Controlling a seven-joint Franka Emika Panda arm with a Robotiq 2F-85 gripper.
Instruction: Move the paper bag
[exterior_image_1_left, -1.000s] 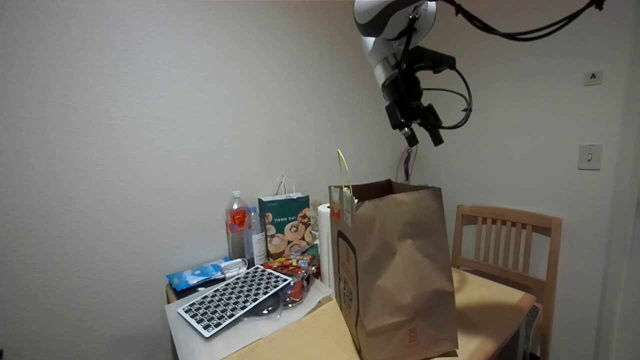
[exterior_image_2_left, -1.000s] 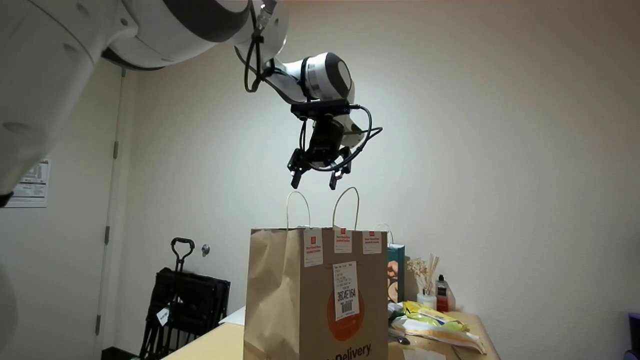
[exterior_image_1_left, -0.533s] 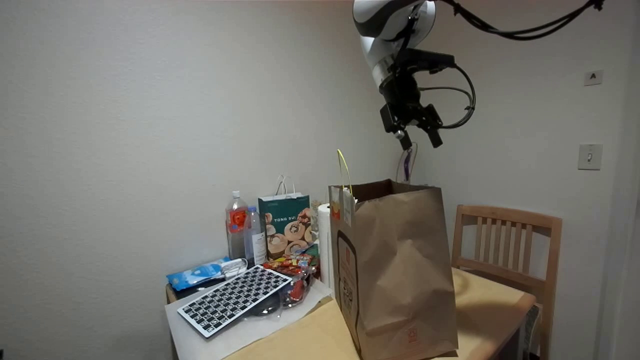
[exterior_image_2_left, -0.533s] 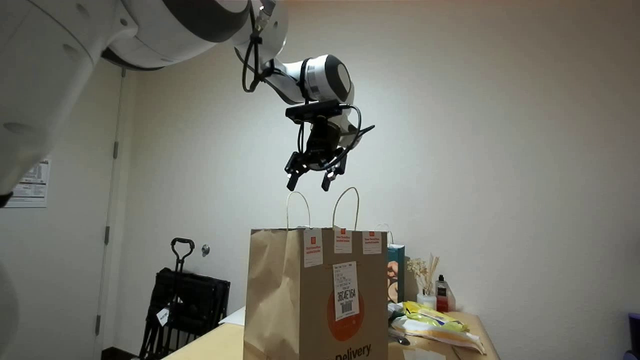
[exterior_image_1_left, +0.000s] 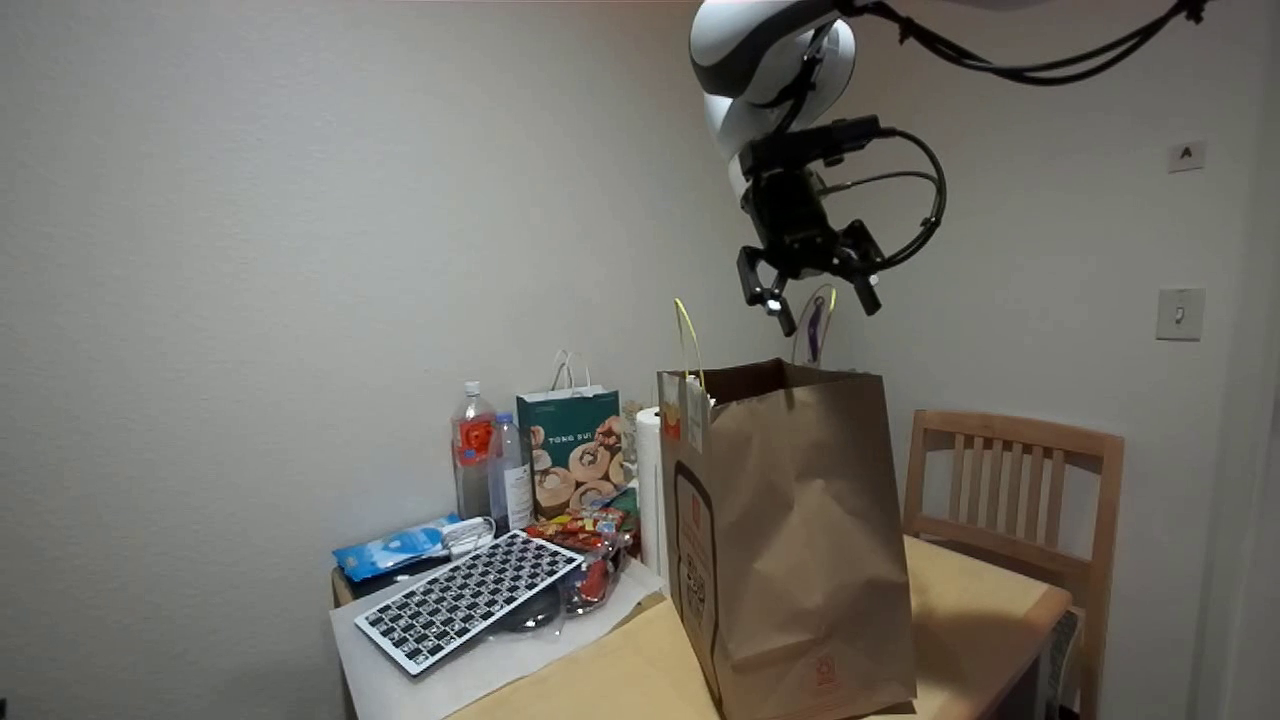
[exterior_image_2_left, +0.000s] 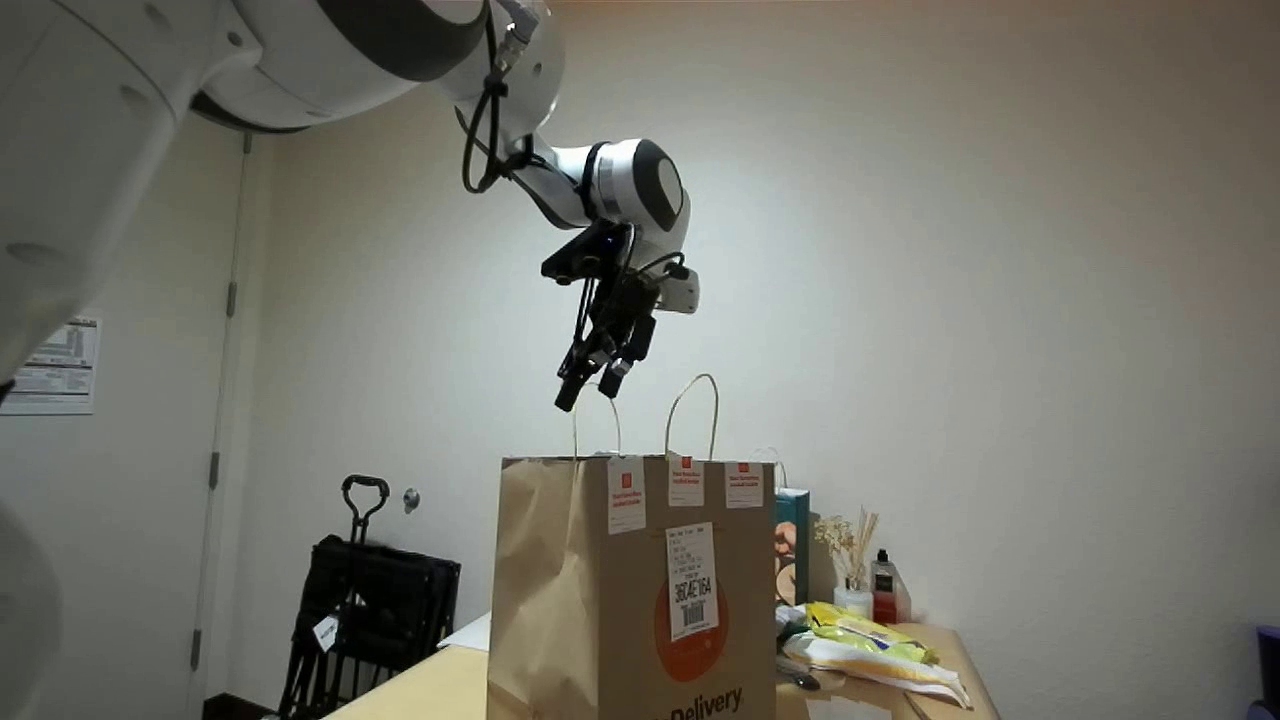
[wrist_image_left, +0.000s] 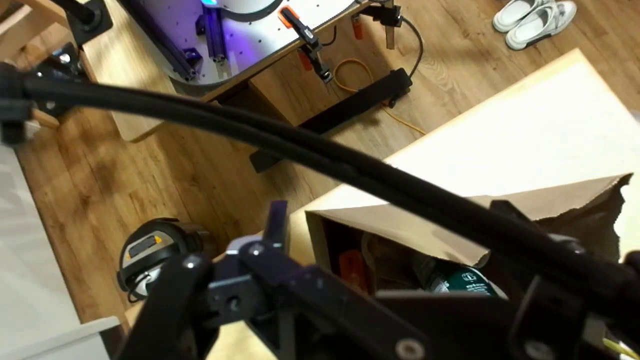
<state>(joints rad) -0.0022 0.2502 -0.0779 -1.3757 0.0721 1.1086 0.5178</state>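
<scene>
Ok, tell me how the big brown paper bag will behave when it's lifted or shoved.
The paper bag looks creased along its side, so it would probably buckle when squeezed. The wrist view shows a green item inside, so expect some weight, possibly shifting. It stands taller than wide, so a high push might tip it.

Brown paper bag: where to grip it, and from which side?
I'd take the handle loop nearest the open gripper, from above, jaws straddling it: both loops stand up above the brown paper bag and look thin, while its body looks too broad to span.
</scene>
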